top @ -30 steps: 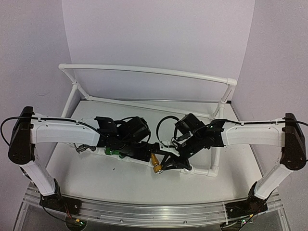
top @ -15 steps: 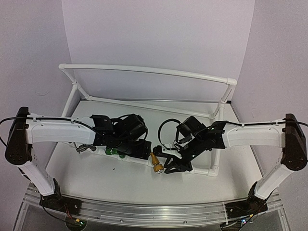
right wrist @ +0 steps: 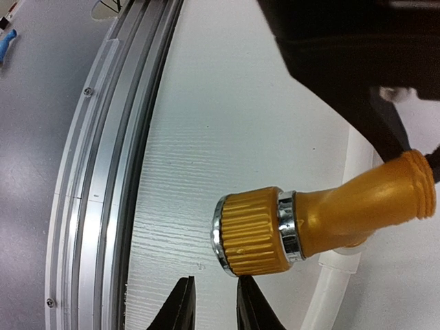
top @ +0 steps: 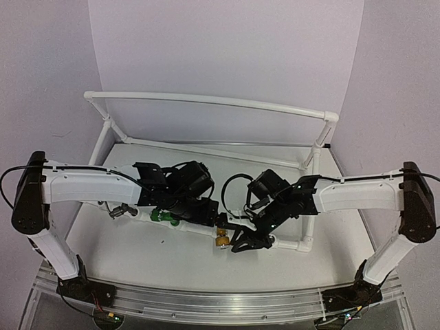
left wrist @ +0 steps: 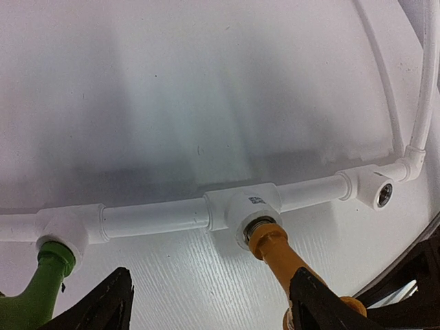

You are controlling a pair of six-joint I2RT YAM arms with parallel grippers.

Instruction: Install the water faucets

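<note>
The brass-gold faucet sits in the middle socket of the white pipe frame, and its ribbed knob points toward the table's near edge. A green faucet stands in the left socket. The dark grey faucet lies at the frame's far left. My left gripper is open wide over the table, with its right finger in front of the gold faucet's body. My right gripper is just below the knob, its jaws a narrow gap apart with nothing between them. One fingertip touches the knob's rim.
An empty threaded socket is at the frame's right corner. The frame's tall back rail stands behind both arms. The aluminium rail runs along the table's near edge, close to my right gripper.
My right gripper has slid toward the near edge and left, ending under the gold faucet's knob. The left arm has shifted only slightly. The gold faucet's knob has swung slightly left; the other faucets stay where they were.
</note>
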